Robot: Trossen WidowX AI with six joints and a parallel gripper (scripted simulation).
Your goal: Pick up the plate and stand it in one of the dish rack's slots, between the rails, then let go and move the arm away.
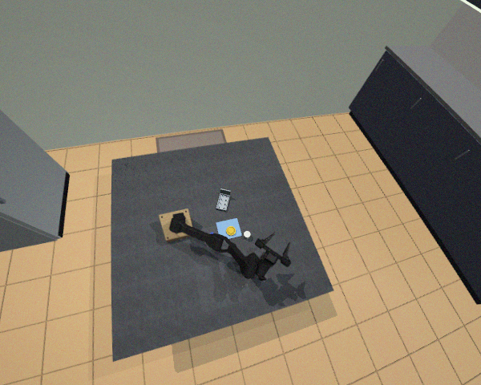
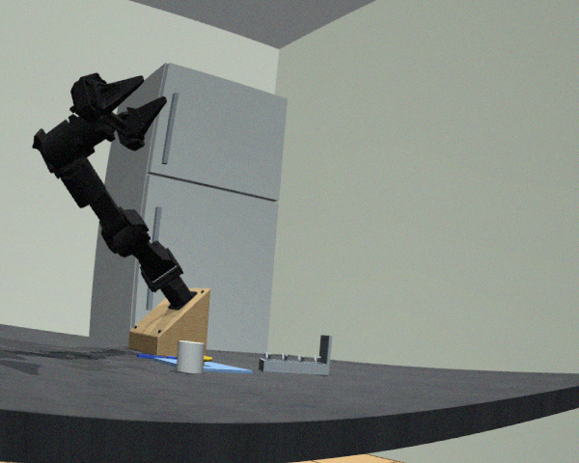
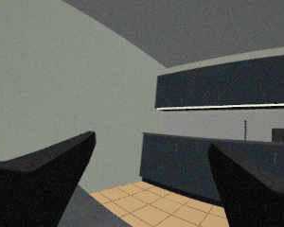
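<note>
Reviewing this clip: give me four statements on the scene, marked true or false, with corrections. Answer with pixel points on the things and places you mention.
1. The gripper (image 1: 278, 241) (image 2: 154, 86) (image 3: 152, 144) is open. True.
2. The yellow plate (image 1: 231, 230) (image 2: 207, 358) already stands in the dish rack (image 1: 222, 200) (image 2: 294, 367). False: it lies over the light blue sheet (image 1: 228, 222) (image 2: 227, 367).
3. The white cylinder (image 1: 247, 234) (image 2: 190, 356) stands upright. True.
4. The arm's base block (image 1: 164, 228) (image 2: 187, 334) is black metal. False: it looks wooden.
</note>
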